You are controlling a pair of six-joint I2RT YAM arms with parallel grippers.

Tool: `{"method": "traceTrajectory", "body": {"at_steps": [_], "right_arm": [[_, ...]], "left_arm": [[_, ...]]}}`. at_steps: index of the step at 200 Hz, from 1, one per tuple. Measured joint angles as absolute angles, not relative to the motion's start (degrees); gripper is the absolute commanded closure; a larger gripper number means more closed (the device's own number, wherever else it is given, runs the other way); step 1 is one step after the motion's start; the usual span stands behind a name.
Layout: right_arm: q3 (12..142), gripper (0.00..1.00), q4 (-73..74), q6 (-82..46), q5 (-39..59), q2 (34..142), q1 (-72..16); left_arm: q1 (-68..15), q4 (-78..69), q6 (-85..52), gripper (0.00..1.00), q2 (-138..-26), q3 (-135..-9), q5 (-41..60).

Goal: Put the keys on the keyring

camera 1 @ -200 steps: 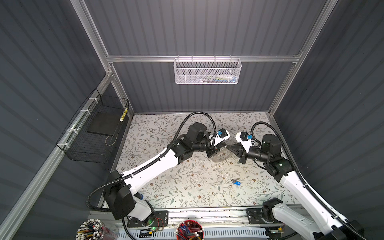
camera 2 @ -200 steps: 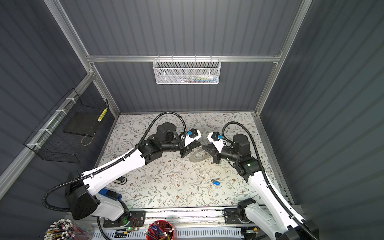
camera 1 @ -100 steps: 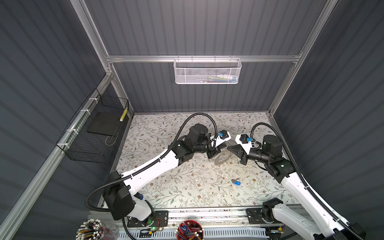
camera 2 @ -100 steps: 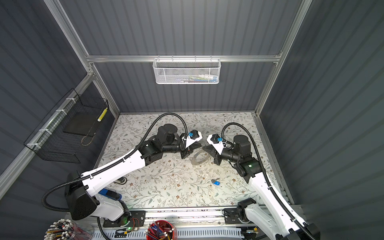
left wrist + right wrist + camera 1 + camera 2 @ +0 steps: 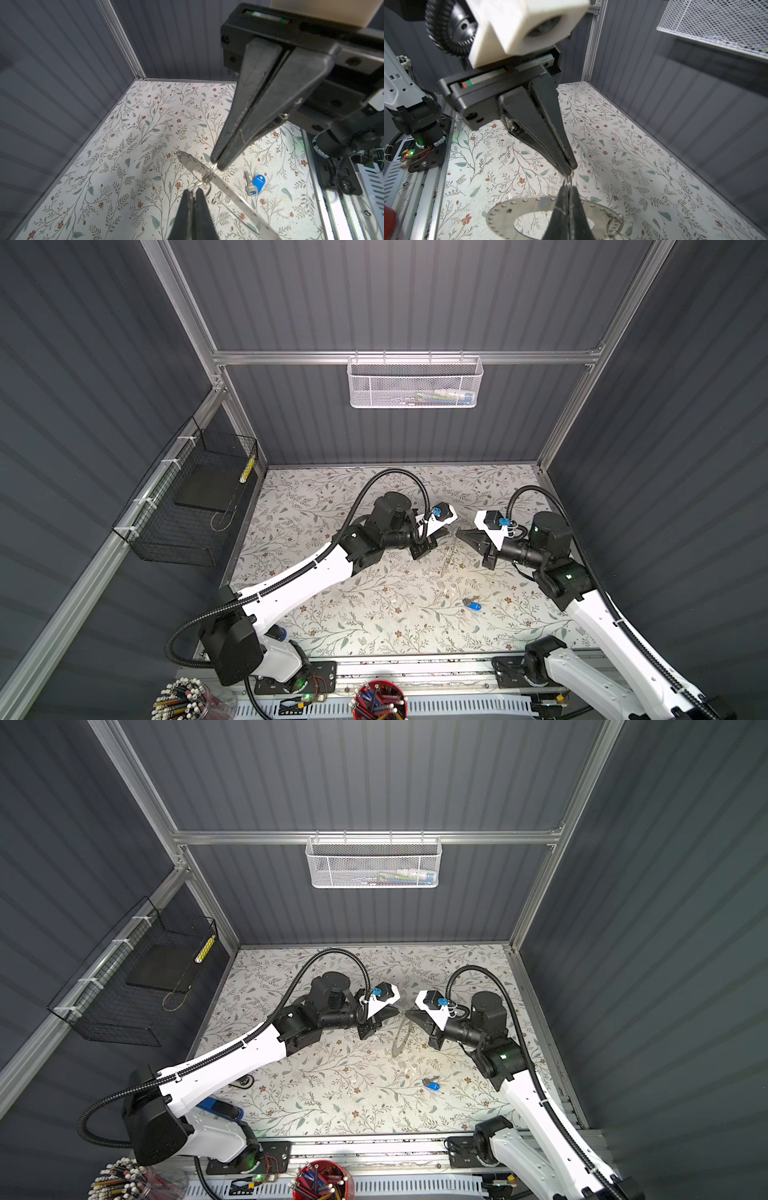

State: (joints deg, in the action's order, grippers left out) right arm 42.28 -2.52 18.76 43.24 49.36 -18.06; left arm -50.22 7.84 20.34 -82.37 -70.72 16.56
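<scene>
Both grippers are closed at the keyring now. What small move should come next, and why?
Probably the left gripper should let go and move, while the right gripper holds the keyring up. Both shut tips pinch the same spot on its rim, where small wire loops sit, and the blue-tag key lies apart on the table, not threaded.

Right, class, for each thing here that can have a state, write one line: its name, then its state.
left gripper, shut on the small wire ring.
right gripper, shut on that same ring.
keyring, off the table, tilted, hanging from the small wire ring between the grippers.
blue-tagged key, lying loose on the table, not on the keyring.
</scene>
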Motion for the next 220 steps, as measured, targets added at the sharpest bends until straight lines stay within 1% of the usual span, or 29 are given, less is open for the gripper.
{"method": "traceTrajectory", "body": {"at_steps": [36, 98, 108, 112, 118, 122, 130, 140, 187, 220], "right_arm": [[41.5, 1.00, 2.3, 15.4, 44.2, 49.9, -18.0], [40.5, 1.00, 6.6, 11.0, 45.3, 52.4, -17.9], [40.5, 1.00, 6.8, 10.7, 45.5, 52.4, -17.8], [40.5, 1.00, 6.9, 10.7, 45.6, 52.4, -17.8], [40.5, 1.00, 7.1, 10.7, 45.6, 52.4, -17.8], [40.5, 1.00, 7.4, 10.7, 45.7, 52.4, -17.8], [40.5, 1.00, 8.3, 10.7, 45.9, 52.4, -17.8], [40.5, 1.00, 9.2, 10.7, 46.3, 52.2, -17.8], [40.5, 1.00, 11.3, 10.6, 48.3, 52.0, -17.8], [40.5, 1.00, 12.6, 10.3, 49.3, 52.0, -17.8]], "left_arm": [[-50.0, 7.6, 20.3, 1.00, -82.5, -70.7, 18.1], [-48.9, 6.7, 20.4, 1.00, -85.2, -71.4, 24.1], [-48.7, 6.6, 20.4, 0.91, -85.2, -71.4, 24.6], [-48.7, 6.5, 20.4, 0.86, -85.2, -71.4, 24.7], [-48.6, 6.3, 20.3, 0.74, -85.2, -71.4, 24.7], [-48.6, 6.2, 20.2, 0.69, -85.2, -71.4, 24.7], [-48.7, 6.3, 20.2, 0.65, -85.1, -71.2, 24.4], [-48.6, 6.4, 20.1, 0.62, -84.8, -70.4, 23.5], [-47.5, 6.6, 19.9, 0.62, -79.4, -64.2, 18.4], [-47.0, 5.4, 20.3, 0.66, -75.6, -63.8, 18.0]]}}
